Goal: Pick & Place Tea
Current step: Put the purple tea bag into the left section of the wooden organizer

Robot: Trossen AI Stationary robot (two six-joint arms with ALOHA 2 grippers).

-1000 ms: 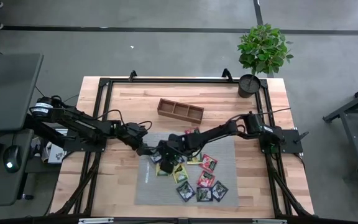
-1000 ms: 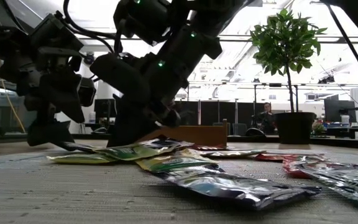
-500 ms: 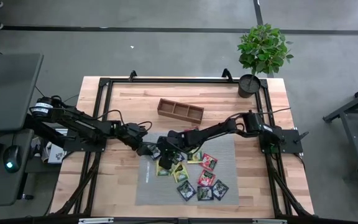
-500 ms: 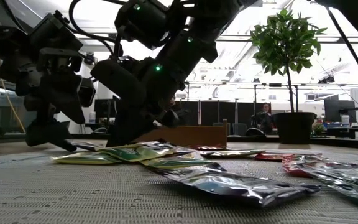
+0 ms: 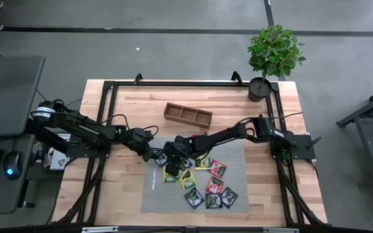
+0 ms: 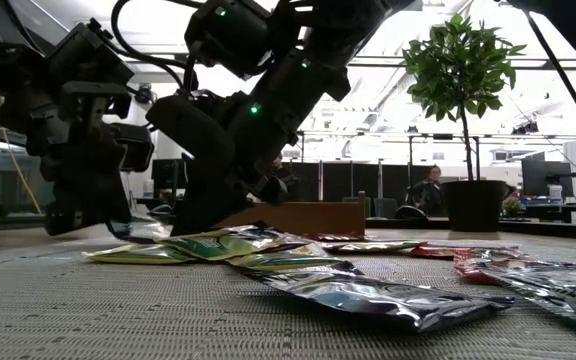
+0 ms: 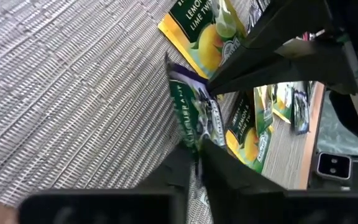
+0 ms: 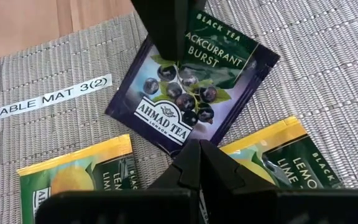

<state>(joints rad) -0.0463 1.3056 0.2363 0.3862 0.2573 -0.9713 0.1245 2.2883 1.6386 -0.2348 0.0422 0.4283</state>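
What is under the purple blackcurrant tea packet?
The blackcurrant sachet lies on the grey mat, its edge pinched by the left gripper, with the shut right gripper just above it. Whatever lies beneath its middle is covered. Lemon-lime sachets lie beside it.

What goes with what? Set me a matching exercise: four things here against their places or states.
Things:
1 tray
2 plant
3 blackcurrant sachet
4 right gripper

Places or states:
a shut
b pinched by left gripper
c table corner
d bare wood beside mat

Pairs: 1-d, 2-c, 3-b, 4-a
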